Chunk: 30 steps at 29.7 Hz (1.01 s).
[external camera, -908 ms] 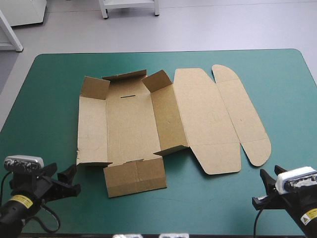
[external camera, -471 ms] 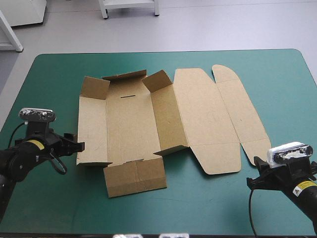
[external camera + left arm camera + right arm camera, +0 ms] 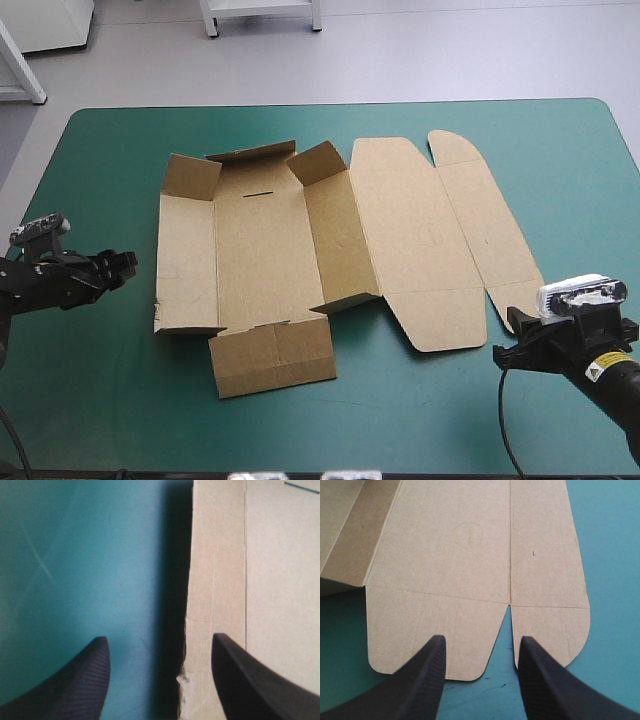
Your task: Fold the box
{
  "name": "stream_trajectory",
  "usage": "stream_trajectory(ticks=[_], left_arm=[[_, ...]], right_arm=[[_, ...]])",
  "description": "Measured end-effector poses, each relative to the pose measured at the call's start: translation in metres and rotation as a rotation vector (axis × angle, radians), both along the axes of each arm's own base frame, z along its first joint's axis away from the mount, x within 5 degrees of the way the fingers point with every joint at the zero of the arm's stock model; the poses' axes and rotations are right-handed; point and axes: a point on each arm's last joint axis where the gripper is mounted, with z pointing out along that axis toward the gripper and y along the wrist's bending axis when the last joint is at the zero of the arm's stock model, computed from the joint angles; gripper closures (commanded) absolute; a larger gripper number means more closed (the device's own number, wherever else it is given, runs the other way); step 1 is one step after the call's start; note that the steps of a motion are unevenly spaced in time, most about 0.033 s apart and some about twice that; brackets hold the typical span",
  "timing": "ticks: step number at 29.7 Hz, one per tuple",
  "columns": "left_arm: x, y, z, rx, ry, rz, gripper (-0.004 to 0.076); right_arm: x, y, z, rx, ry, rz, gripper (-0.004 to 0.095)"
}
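L gripper [image 3: 127,263] backed off box [image 3: 262,255]; R gripper [image 3: 507,335] seemingly nearer.

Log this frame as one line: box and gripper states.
box: mostly flat, some flaps raised | left gripper: open, left of box's left edge | right gripper: open, at box's near right flaps | grasp: none

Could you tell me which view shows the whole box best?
The high view: the whole box is visible. The left wrist view shows only its left edge, the right wrist only the flat lid and its flaps.
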Motion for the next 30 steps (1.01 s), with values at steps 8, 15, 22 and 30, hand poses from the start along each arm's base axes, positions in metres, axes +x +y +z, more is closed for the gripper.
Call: stream_trajectory(ticks=[8,15,22,30], left_arm=[[0.018,0.022,-0.032,-0.201,-0.009,0.033,0.029],[0.036,0.02,-0.062,-0.367,0.038,-0.038,0.029],[0.043,0.021,-0.083,-0.428,0.084,-0.071,0.029],[0.053,0.008,-0.094,-0.478,0.071,-0.107,0.0308]], right_arm=[[0.0,0.0,0.0,0.001,-0.006,-0.004,0.0474],[0.0,0.0,0.0,0.004,-0.005,-0.008,0.0474],[0.0,0.0,0.0,0.006,-0.005,-0.01,0.0476],[0.0,0.0,0.0,0.006,-0.004,-0.009,0.0476]])
